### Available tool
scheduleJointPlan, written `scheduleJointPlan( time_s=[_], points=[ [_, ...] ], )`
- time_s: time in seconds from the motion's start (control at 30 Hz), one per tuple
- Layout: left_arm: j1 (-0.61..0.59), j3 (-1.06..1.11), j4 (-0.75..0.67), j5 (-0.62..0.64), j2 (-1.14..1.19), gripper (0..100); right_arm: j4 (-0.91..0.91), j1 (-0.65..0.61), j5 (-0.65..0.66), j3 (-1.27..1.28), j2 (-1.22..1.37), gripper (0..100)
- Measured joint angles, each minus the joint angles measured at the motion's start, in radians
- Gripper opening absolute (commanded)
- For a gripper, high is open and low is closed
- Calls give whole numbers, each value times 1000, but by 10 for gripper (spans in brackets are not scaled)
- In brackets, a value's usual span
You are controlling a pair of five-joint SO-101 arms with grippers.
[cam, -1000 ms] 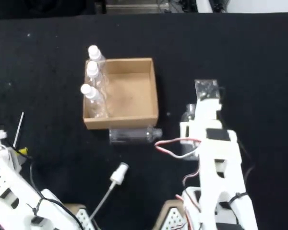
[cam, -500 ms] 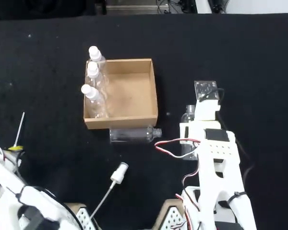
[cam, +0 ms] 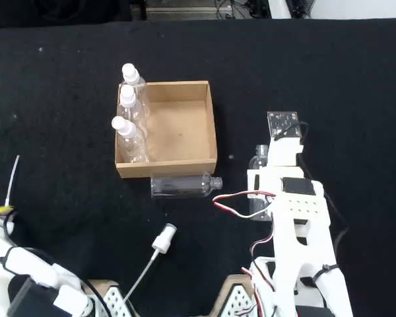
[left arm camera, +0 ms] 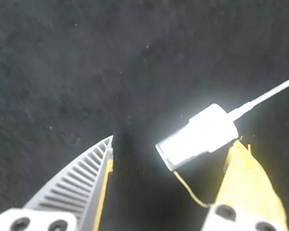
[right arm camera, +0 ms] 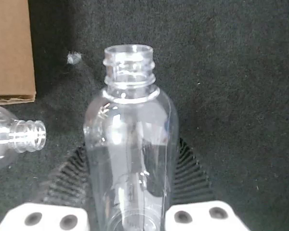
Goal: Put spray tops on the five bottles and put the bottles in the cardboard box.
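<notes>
The cardboard box (cam: 185, 129) holds three capped bottles (cam: 131, 132) along its left wall. One open bottle (cam: 183, 185) lies in front of the box. Another open-necked bottle (right arm camera: 130, 139) lies on its side with my right gripper (right arm camera: 130, 168) shut on its body, to the right of the box (cam: 259, 158). My left gripper (left arm camera: 172, 142) is at the table's near left edge (cam: 0, 214), open around a white spray top (left arm camera: 197, 134) whose thin tube (cam: 13, 175) points away from me. A second spray top (cam: 164, 239) lies on the table in front of the lying bottle.
Black cloth covers the table (cam: 330, 79). The second spray top's long tube (cam: 137, 277) runs toward the arm bases at the near edge. The box's right half (cam: 188, 125) has a bare floor.
The left arm has drawn back toward the near left corner, moving its spray top and tube along. The right arm and its bottle have stayed put.
</notes>
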Motion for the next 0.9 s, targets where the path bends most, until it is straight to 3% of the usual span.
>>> scheduleJointPlan(
  time_s=[0.27,0.53,0.7,0.9],
  points=[
    [11,-224,193,26,11,339,0,0,0,0,0,11],
    [15,-281,147,195,173,339,0,0,0,0,0,11],
    [48,-282,83,206,322,339,0,0,0,0,0,11],
    [48,-324,126,189,344,339,0,0,0,0,0,11]
  ],
)
